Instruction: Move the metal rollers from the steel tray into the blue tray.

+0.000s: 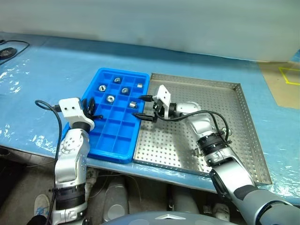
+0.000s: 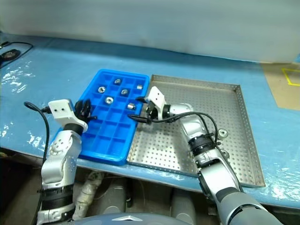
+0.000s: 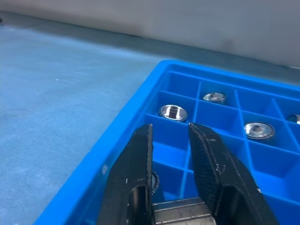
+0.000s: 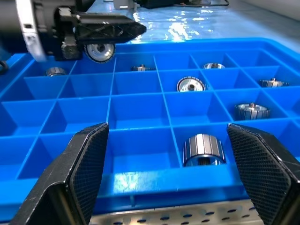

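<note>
A: Your right gripper hangs with jaws spread wide over the seam between the steel tray and the blue tray.

B: Its wrist view gives you what the head misses: ridges on the nearest metal roller. Rollers sit in separate compartments. Your left gripper, jaws nearly closed, sits at the blue tray's outer edge.

The left gripper hangs nearly closed over the blue tray. Rollers sit in compartments beyond it
</note>
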